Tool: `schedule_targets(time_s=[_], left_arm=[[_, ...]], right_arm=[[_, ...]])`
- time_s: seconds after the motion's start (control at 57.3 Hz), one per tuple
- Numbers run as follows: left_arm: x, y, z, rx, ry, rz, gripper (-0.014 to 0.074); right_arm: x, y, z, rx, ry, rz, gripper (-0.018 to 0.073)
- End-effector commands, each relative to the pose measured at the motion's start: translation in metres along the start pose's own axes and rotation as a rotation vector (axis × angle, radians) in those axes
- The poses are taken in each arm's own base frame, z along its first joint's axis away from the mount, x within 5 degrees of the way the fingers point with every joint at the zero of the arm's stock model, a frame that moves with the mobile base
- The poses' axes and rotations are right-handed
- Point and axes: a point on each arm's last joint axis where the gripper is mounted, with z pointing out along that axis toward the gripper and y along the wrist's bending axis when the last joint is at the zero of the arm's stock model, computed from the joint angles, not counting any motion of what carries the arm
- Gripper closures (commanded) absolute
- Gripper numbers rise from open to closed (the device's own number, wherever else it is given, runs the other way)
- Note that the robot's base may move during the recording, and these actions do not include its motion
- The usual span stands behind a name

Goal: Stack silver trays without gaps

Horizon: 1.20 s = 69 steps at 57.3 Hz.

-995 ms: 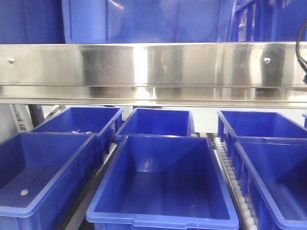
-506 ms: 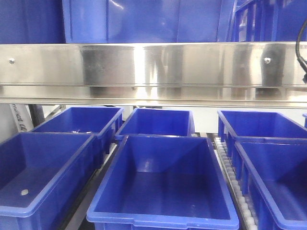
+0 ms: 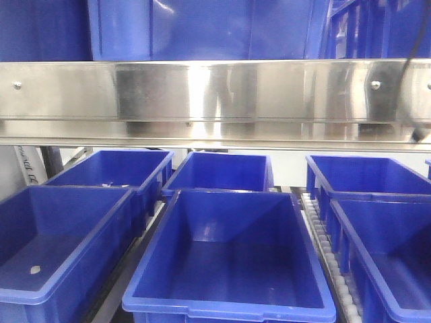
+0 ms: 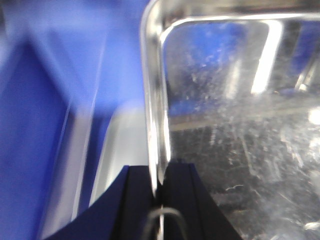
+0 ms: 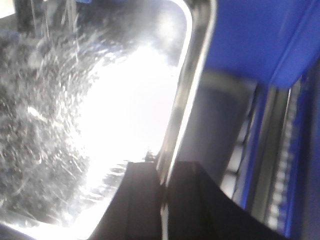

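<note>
In the front view a steel beam point(image 3: 215, 101) with screws point(image 3: 16, 85) runs across the frame. Blue bins point(image 3: 222, 215) stand in rows beneath it, with a strip of rollers point(image 3: 323, 235) between the middle and right rows, and more blue bins sit on the level above. In the left wrist view the left end effector point(image 4: 159, 175) pinches the rolled left rim of a tray point(image 4: 240, 140) between its black fingers point(image 4: 137, 200). The tray's scratched floor reflects blue, and a blurred bin wall point(image 4: 30, 150) lies to its left. In the right wrist view the right end effector point(image 5: 162, 175) is pressed onto a tray's point(image 5: 75, 125) right rim. That tray glares bright, with a bin point(image 5: 250, 35) beside it. I cannot tell whether both views show the same tray.
</note>
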Motion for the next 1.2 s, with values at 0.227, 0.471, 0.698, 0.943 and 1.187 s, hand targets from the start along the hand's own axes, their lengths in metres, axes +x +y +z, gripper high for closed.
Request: schedule_targets(time_s=[0.227,0.471,0.698,0.943,1.187], left_arm=[[0.025,-0.023,0.046,0.019,0.104,0.097,0.0615],[0.028,-0.028,0.053,0.046,0.101,0.099,0.0612],[0.030,-0.032,0.059,0.061,0.108,0.096,0.0578],[0.033,-0.033,0.066,0.047,0.116,0.108,0.0347],[0.028,-0.014,0.071,-0.047,0.088,0.127,0.0224]], right_arm=[[0.015,0.026,0.043,-0.056,0.098,-0.055,0.0636],[0.026,0.021,0.065,-0.037,0.194,-0.045,0.0578],[0.026,0.021,0.067,-0.037,0.191,-0.044,0.0325],[0.025,0.021,0.067,-0.038,0.184,-0.044,0.0326],[0.024,0.018,0.066,-0.008,0.182,-0.064,0.0326]])
